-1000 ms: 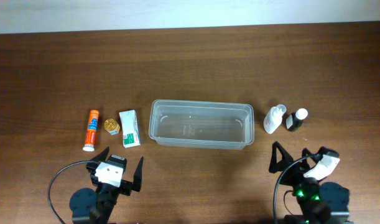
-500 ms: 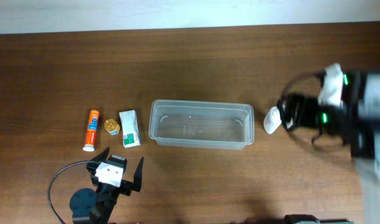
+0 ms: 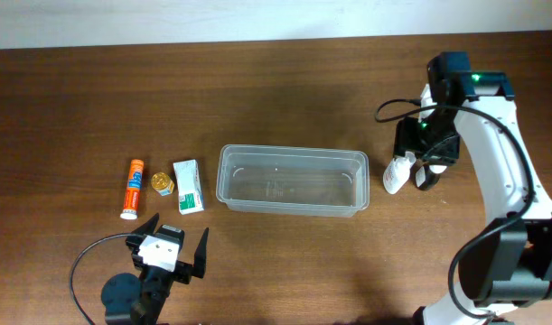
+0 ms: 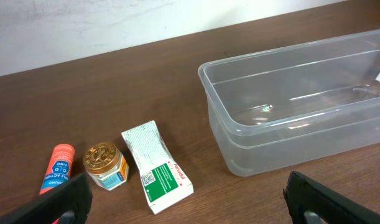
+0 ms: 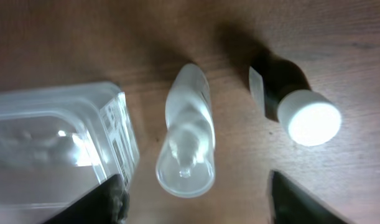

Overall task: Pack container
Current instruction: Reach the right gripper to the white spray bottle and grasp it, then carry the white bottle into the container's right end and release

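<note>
Beside the container (image 3: 257, 181), right jaws wide over clear bottle (image 5: 188, 127) (dark bottle (image 5: 292, 99) alongside), left jaws wide

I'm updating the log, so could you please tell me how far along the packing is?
Done: nothing yet; the container is empty. In hand: the right gripper hovers, fingers open, over the clear bottle and dark bottle, gripping neither. To pack: both bottles, plus the orange tube, jar and box near the open left gripper.
</note>
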{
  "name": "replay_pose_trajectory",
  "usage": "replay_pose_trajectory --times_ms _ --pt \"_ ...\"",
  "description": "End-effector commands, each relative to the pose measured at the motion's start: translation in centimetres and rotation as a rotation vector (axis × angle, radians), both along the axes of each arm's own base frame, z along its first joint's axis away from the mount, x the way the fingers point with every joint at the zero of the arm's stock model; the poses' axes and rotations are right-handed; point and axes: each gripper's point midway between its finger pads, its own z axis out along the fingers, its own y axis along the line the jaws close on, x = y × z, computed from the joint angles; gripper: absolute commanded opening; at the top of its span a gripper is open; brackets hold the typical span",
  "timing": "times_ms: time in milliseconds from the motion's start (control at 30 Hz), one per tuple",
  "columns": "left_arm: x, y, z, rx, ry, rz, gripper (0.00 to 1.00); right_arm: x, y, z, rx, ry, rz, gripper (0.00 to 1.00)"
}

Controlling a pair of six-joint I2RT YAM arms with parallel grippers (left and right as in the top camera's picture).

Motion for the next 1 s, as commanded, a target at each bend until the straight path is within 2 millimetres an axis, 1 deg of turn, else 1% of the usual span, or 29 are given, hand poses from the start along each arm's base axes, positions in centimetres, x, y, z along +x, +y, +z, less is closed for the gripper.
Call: replay_pose_trajectory --times_ms 0,33,67,133,167,233,267,333,367,400,433,467,500,533,567,600,633,667,700,733,767,833,900,967 --pt "0.0 -0.2 0.0 -0.011 -0.001 -0.009 1.00 -0.2 0.7 -2.2 -0.012 0.042 -0.002 0.50" --pt "0.0 -0.2 0.0 -0.011 -0.001 -0.009 1.00 -0.2 1.0 -2.5 -0.012 0.043 0.009 0.49" --pt "0.0 -0.2 0.0 -0.011 -0.001 -0.009 1.00 -0.3 1.5 -2.7 -0.020 0.046 0.025 0.45" --pt "0.0 -0.2 0.0 -0.011 -0.001 -0.009 1.00 -0.2 1.1 -2.7 -0.065 0.044 0.009 0.33" --pt "0.0 -0.2 0.0 -0.012 -0.001 -0.009 1.00 -0.3 0.9 -2.7 -0.076 0.045 0.008 0.25" --pt "0.0 -0.2 0.0 -0.011 -0.001 -0.009 1.00 -0.2 0.8 -2.4 -0.080 0.033 0.008 0.21" --pt "0.0 -0.2 0.0 -0.012 -0.001 -0.009 1.00 0.0 0.7 -1.7 -0.087 0.014 0.007 0.18" --pt "0.0 -0.2 0.0 -0.012 -0.001 -0.009 1.00 0.7 0.5 1.5 -0.095 -0.058 0.003 0.16" --pt "0.0 -0.2 0.0 -0.011 -0.001 -0.009 1.00 0.8 0.6 4.5 -0.090 -0.117 0.002 0.14" --pt "0.0 -0.2 0.0 -0.011 -0.001 -0.009 1.00 0.7 1.0 6.9 -0.080 -0.159 0.008 0.11" --pt "0.0 -0.2 0.0 -0.012 -0.001 -0.009 1.00 0.1 1.9 10.2 -0.065 -0.222 0.027 0.09" --pt "0.0 -0.2 0.0 -0.011 -0.001 -0.009 1.00 -0.2 2.5 11.7 -0.057 -0.252 0.041 0.08" --pt "0.0 -0.2 0.0 -0.012 -0.001 -0.010 1.00 -0.9 3.6 14.1 -0.043 -0.304 0.052 0.08" --pt "0.0 -0.2 0.0 -0.011 -0.001 -0.009 1.00 -1.7 5.1 15.9 -0.020 -0.348 0.049 0.06" --pt "0.0 -0.2 0.0 -0.011 -0.001 -0.009 1.00 -2.7 6.8 16.7 0.010 -0.366 0.032 0.04" --pt "0.0 -0.2 0.0 -0.011 -0.001 -0.009 1.00 -3.1 7.4 16.8 0.021 -0.362 0.023 0.04" --pt "0.0 -0.2 0.0 -0.012 -0.001 -0.009 1.00 -4.0 9.2 16.5 0.044 -0.333 0.007 0.04" --pt "0.0 -0.2 0.0 -0.012 -0.001 -0.009 1.00 -4.3 10.3 16.0 0.054 -0.309 -0.001 0.04" --pt "0.0 -0.2 0.0 -0.011 -0.001 -0.009 1.00 -4.7 12.1 14.7 0.056 -0.266 -0.008 0.04" --pt "0.0 -0.2 0.0 -0.011 -0.001 -0.009 1.00 -4.8 12.8 13.7 0.047 -0.236 -0.016 0.04" --pt "0.0 -0.2 0.0 -0.012 -0.001 -0.009 1.00 -4.9 13.6 11.6 0.035 -0.187 -0.031 0.04" --pt "0.0 -0.2 0.0 -0.011 -0.001 -0.009 1.00 -4.6 14.1 8.2 0.018 -0.142 -0.028 0.04" --pt "0.0 -0.2 0.0 -0.011 -0.001 -0.009 1.00 -4.2 13.4 4.0 0.004 -0.101 -0.076 0.04" --pt "0.0 -0.2 0.0 -0.012 -0.001 -0.009 1.00 -4.1 12.5 1.8 0.000 -0.083 -0.104 0.04"
